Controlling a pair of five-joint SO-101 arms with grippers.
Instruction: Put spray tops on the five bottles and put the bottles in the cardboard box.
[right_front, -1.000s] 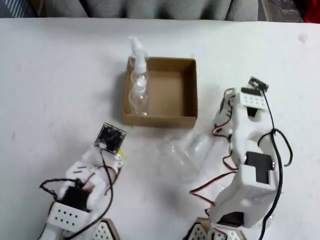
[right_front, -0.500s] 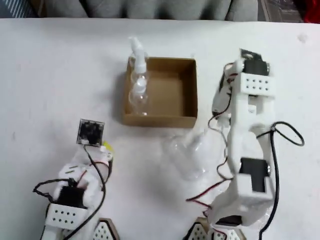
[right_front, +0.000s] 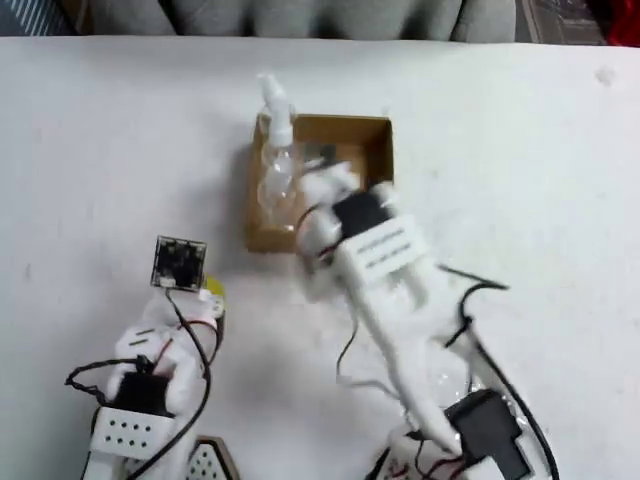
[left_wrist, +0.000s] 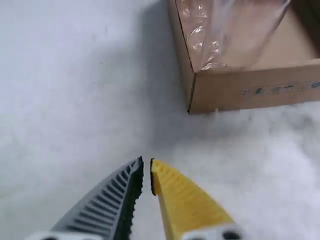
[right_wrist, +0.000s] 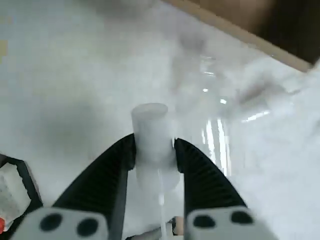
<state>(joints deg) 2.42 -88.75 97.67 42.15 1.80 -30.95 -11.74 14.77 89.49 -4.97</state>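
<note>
The cardboard box (right_front: 378, 135) stands mid-table. Two clear bottles (right_front: 276, 178) with a white spray top (right_front: 270, 95) lean in its left side. My right arm (right_front: 385, 250) stretches across the box's front edge. My right gripper (right_wrist: 154, 145) is shut on a white spray top (right_wrist: 150, 125) whose thin tube hangs down between the fingers. Just beyond it a clear bottle (right_wrist: 220, 125) lies on the table, close to the box (right_wrist: 235, 17). My left gripper (left_wrist: 146, 175) is shut and empty, low over the table a short way off the box's corner (left_wrist: 240, 90). The left gripper (right_front: 210, 297) also shows at lower left.
The table (right_front: 120, 150) is a white surface. The left arm's base (right_front: 135, 420) sits at the front left, the right arm's base (right_front: 480, 440) at the front right. Red and black wires hang along both arms.
My right arm has swung from the table's right side leftward, ending across the front of the box. My left arm drew back toward the left a second ago and has since kept still.
</note>
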